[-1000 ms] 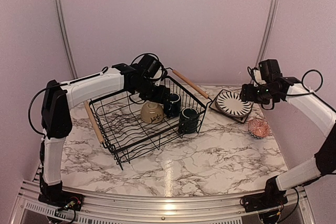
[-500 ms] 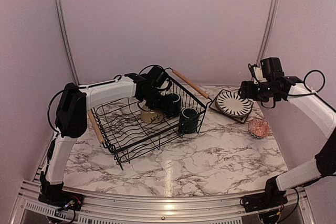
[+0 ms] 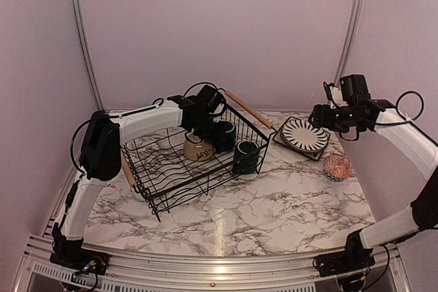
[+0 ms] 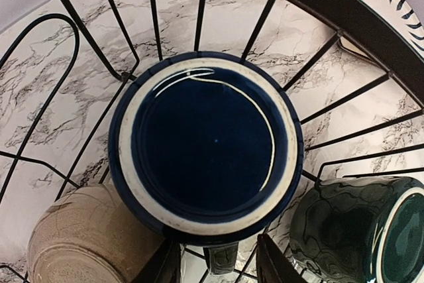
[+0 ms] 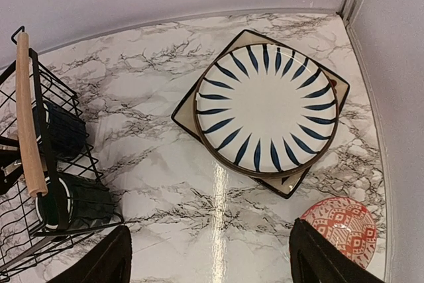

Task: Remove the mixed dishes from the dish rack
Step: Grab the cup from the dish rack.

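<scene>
Navy mug (image 4: 205, 144) hemmed by cream bowl (image 4: 79, 243), second mug (image 4: 344, 230), rack wires (image 4: 358, 41), left fingers' (image 4: 273, 266) grip unclear, right fingers (image 5: 106, 260) spread.

I work over a white bench (image 3: 294, 210) veined with grey marbling, a bright streak of light (image 3: 219, 227) glaring on its near half. Plain pale lilac walls (image 3: 219, 25) close me in, with aluminium posts (image 3: 81, 32) rising at both back corners.

Left tool (image 4: 218, 262) dropped into dish rack (image 3: 139, 172), narrowing over navy mug (image 4: 205, 144).
</scene>
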Action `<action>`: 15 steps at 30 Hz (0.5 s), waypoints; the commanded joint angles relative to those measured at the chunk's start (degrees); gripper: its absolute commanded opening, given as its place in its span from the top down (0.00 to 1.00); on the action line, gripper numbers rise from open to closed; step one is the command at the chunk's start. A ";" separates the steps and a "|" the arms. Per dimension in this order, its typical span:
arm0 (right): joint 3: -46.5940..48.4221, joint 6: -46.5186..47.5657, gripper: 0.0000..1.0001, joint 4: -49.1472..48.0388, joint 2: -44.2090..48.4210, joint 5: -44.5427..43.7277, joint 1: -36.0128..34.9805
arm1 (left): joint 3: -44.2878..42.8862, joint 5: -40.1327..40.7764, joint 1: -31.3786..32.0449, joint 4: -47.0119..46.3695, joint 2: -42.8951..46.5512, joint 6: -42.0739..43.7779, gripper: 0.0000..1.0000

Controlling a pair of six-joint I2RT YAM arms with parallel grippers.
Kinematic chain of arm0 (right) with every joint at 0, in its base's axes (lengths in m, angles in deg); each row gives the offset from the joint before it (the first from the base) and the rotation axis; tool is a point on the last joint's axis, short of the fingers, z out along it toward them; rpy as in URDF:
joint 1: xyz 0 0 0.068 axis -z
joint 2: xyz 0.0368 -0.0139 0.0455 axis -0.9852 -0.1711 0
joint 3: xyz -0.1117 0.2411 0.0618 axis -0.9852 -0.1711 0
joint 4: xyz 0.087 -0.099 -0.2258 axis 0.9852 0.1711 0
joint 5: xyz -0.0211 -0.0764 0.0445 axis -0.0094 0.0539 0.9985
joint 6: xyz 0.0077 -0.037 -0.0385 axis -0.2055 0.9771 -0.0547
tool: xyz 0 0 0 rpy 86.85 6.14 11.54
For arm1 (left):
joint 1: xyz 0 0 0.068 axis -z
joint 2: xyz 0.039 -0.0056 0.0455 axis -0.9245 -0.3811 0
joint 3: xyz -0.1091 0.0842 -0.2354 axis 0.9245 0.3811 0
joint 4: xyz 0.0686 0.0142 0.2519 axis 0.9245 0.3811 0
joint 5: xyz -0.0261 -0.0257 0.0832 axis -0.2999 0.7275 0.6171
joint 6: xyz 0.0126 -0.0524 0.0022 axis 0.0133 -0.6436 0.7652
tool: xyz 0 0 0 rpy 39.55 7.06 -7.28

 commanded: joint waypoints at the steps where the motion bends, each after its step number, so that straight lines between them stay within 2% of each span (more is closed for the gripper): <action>1: 1.96 -0.51 0.21 -1.01 0.08 0.59 -0.44 | -1.35 1.66 0.26 -0.43 -2.62 1.35 0.60; 6: 1.61 -0.76 0.21 -1.60 -0.16 1.10 -0.51 | -1.41 1.97 0.59 -0.32 -3.46 1.76 0.61; 11: 1.61 -0.98 0.21 -1.90 -0.63 1.89 -0.48 | -1.45 2.00 0.85 -0.34 -3.96 1.95 0.54; 15: 1.61 -1.03 0.21 -1.87 -0.63 2.02 -0.53 | -2.15 2.18 0.85 -0.48 -4.91 2.25 0.54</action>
